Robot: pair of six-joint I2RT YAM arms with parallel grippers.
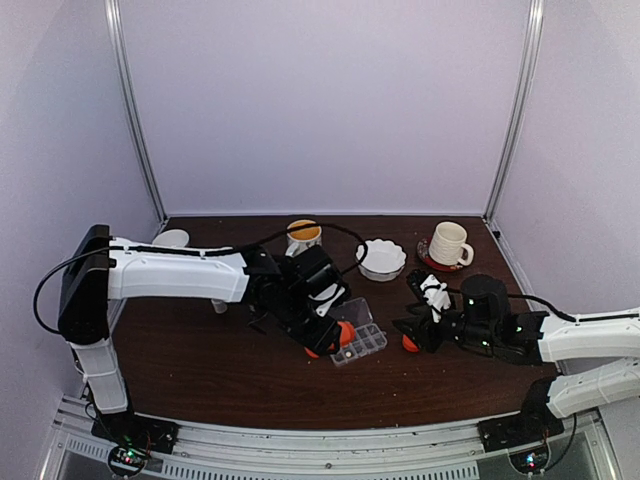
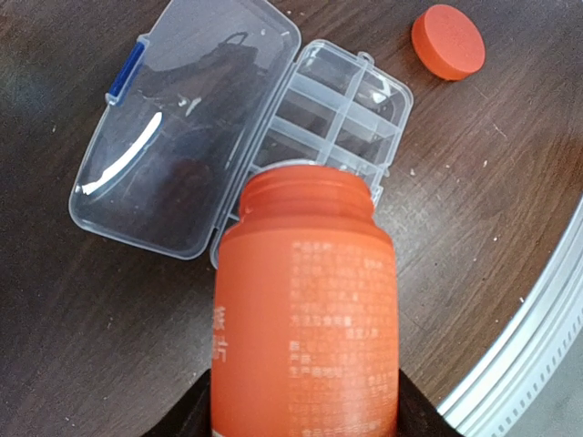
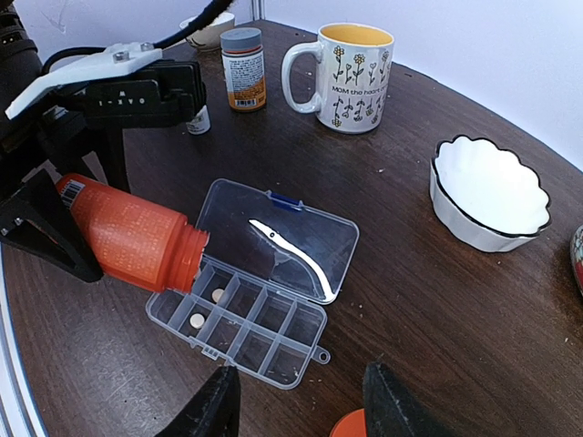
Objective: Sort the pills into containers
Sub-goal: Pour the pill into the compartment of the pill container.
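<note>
Left gripper (image 2: 305, 414): clamped round the body of an uncapped orange pill bottle (image 2: 305, 300). It holds the bottle tipped well over, with the mouth at the left end of the clear pill box (image 3: 273, 341).

The box lies about mid-surface, nearer the near edge than the far one. Its hinged lid (image 3: 278, 237) is thrown fully open and lies flat on the far side. 2 pale pills (image 3: 197, 320) show in the right wrist view, each in its own compartment at the end next to the bottle mouth. The other compartments look bare. I cannot tell whether more pills sit inside the bottle neck.

The orange cap (image 2: 446, 41) lies on the surface just right of the box. Right gripper (image 3: 302, 401): fingers apart and holding nothing, low over the surface at the box's right end with the cap close by its fingers.

Step in hand, as I read it: dosing pills out of the bottle into the compartments, barely started with 2 filled.

The next move calls for sliding the bottle mouth along to a bare compartment and centring it over that cell. Then a very slight extra tilt or tap should release 1 pill rather than a rush of them. The light box may skid if the bottle rim nudges a wall, so the free right gripper could steady it.
</note>
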